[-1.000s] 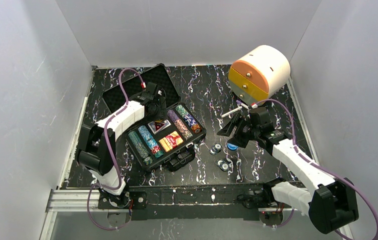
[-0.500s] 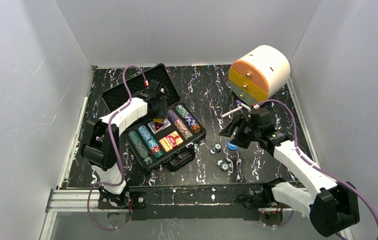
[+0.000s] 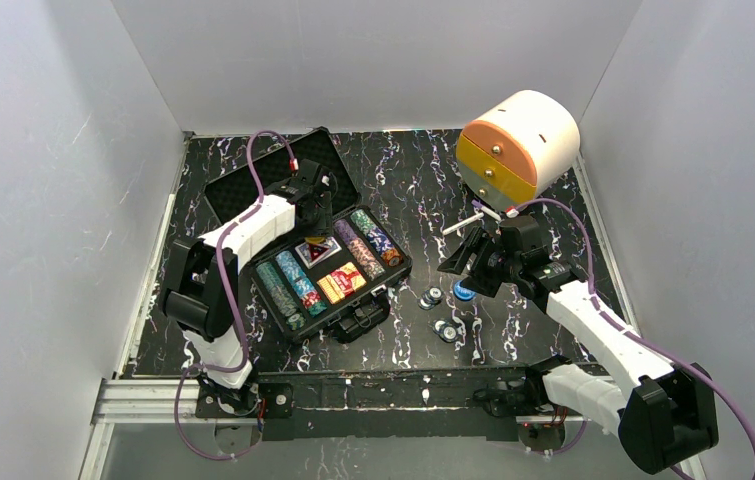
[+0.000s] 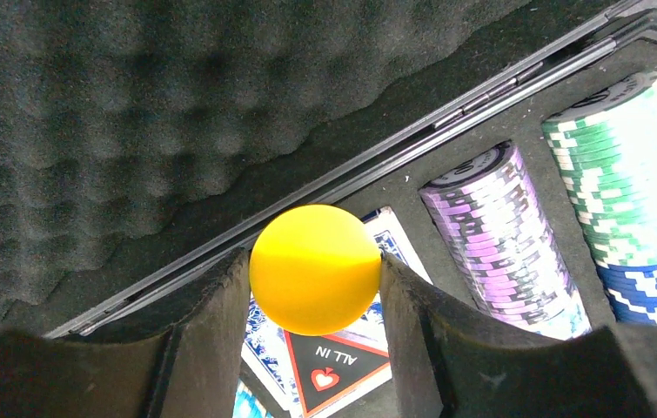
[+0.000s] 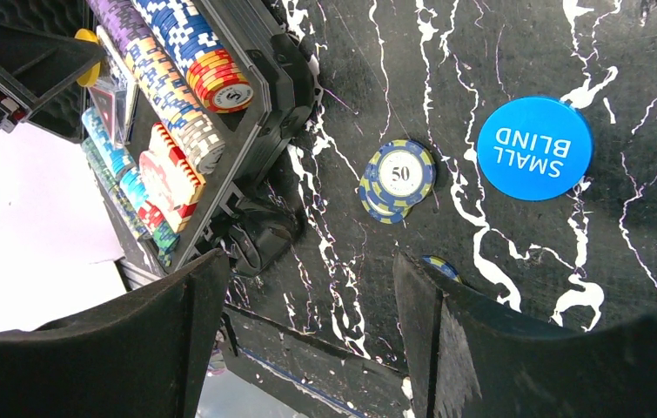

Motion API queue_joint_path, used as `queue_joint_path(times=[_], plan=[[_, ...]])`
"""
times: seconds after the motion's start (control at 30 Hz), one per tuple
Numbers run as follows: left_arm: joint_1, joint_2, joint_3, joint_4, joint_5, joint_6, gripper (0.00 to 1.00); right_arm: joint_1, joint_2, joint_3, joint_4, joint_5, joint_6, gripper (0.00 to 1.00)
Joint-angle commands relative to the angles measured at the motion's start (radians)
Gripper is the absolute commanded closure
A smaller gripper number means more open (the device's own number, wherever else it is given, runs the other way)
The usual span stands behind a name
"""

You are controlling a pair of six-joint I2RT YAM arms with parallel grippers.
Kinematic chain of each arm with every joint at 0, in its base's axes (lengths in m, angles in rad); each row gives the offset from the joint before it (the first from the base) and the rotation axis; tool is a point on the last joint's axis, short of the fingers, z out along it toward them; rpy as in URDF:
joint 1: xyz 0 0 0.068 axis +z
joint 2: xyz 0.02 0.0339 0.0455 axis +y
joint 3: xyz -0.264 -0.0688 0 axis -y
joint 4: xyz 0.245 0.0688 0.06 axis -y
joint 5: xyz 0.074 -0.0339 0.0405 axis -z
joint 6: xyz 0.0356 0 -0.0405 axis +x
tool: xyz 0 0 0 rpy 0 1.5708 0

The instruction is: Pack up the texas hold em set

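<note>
A black marble-patterned table [image 3: 408, 180] is carrying everything, and the black rectangular hard case with foam lining [image 3: 236, 192] is lying open on its 9 o'clock side, lid tilted back toward 11 o'clock. The cream-and-orange round drawer box [image 3: 523, 140] is sitting at 1 o'clock, well apart from the case. The white left arm [image 3: 243, 235] is reaching over the case's hinge edge, and the white right arm [image 3: 593, 320] is stretching toward the table's middle. The multicoloured poker chip rows [image 3: 298, 285] are lying in the case's slots, 2 rows at its 8 o'clock end and 2 at its 2 o'clock end. The blue-and-white card deck [image 4: 397, 242] is resting in the middle compartment under a black triangular "ALL IN" marker [image 4: 329, 370]. The left gripper [image 4: 314, 257] is pinching a small round yellow button [image 4: 314, 283] edge-on, both pads touching it, above that deck. The right gripper [image 5: 309, 257] is hovering with its fingers spread and nothing between them. A round blue "SMALL BLIND" button [image 5: 534, 148] is lying on the table at 4 o'clock from that gap, and a small stack of blue-and-yellow chips marked 50 [image 5: 397, 178] is lying at 7 o'clock, just beside the case's handle end.
</note>
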Motion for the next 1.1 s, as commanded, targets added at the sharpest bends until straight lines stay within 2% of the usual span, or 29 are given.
queue_joint_path(times=[0.0, 0.27, 0.63, 1.07], plan=[[-0.003, -0.063, 0.017, 0.014, -0.003, 0.020, 0.69, 0.002, -0.004, 0.043, -0.001, 0.005, -0.014, 0.23], [-0.003, -0.173, -0.030, 0.038, 0.013, 0.010, 0.69, 0.002, 0.001, 0.044, 0.002, 0.004, -0.018, 0.23], [-0.028, -0.293, -0.193, 0.005, 0.137, -0.021, 0.69, 0.002, 0.004, 0.031, 0.013, -0.005, -0.013, 0.23], [-0.032, -0.279, -0.221, 0.027, 0.053, -0.020, 0.60, 0.002, -0.008, 0.030, 0.006, -0.004, -0.006, 0.23]])
